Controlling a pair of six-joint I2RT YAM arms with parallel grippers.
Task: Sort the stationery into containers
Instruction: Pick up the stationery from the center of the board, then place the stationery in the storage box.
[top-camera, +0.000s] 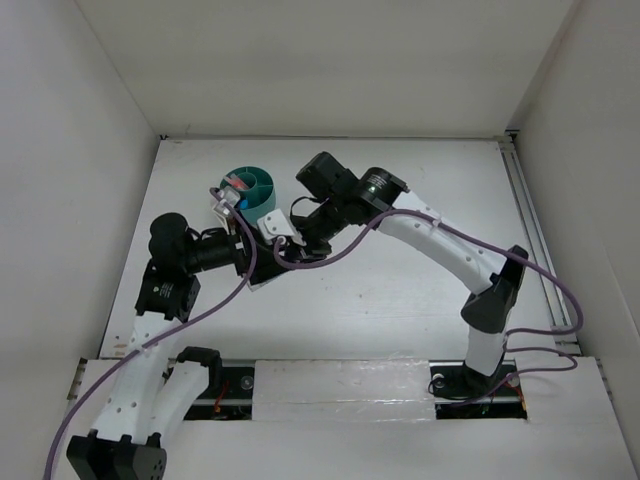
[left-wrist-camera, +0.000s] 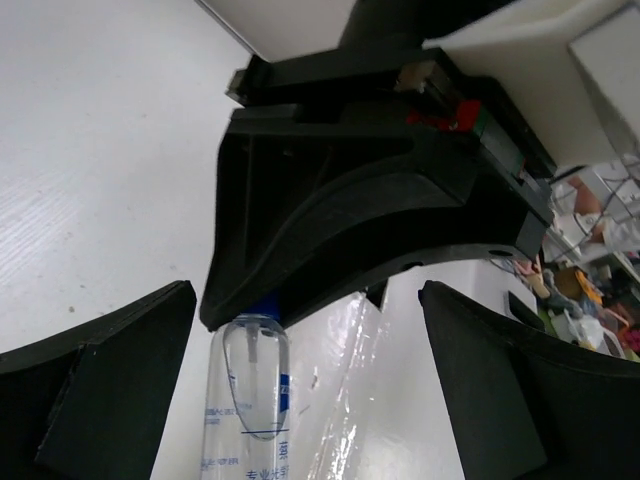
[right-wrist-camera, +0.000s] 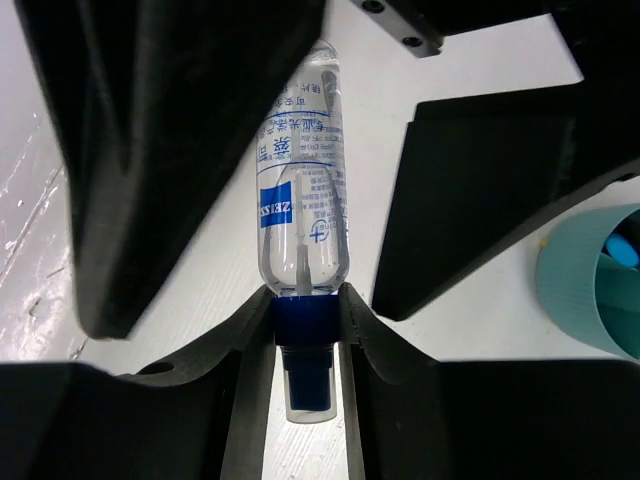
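Note:
The clear-blue tube (right-wrist-camera: 300, 190), a see-through bottle with blue print and a dark blue collar, lies between both grippers high above the white table. My right gripper (right-wrist-camera: 305, 320) is shut on its blue collar. My left gripper (left-wrist-camera: 307, 335) is open, its fingers (left-wrist-camera: 100, 390) standing wide on either side of the tube's body (left-wrist-camera: 245, 400) without touching it. In the top view the two grippers meet nose to nose, left (top-camera: 262, 262) and right (top-camera: 287, 248), and hide the tube. The teal tub (top-camera: 250, 188) stands just behind them, with pink items inside.
The tub's ribbed wall (right-wrist-camera: 575, 290) shows at the right edge of the right wrist view, something blue inside it. White walls enclose the table (top-camera: 400, 290) on the left, back and right. Purple cables hang from both arms.

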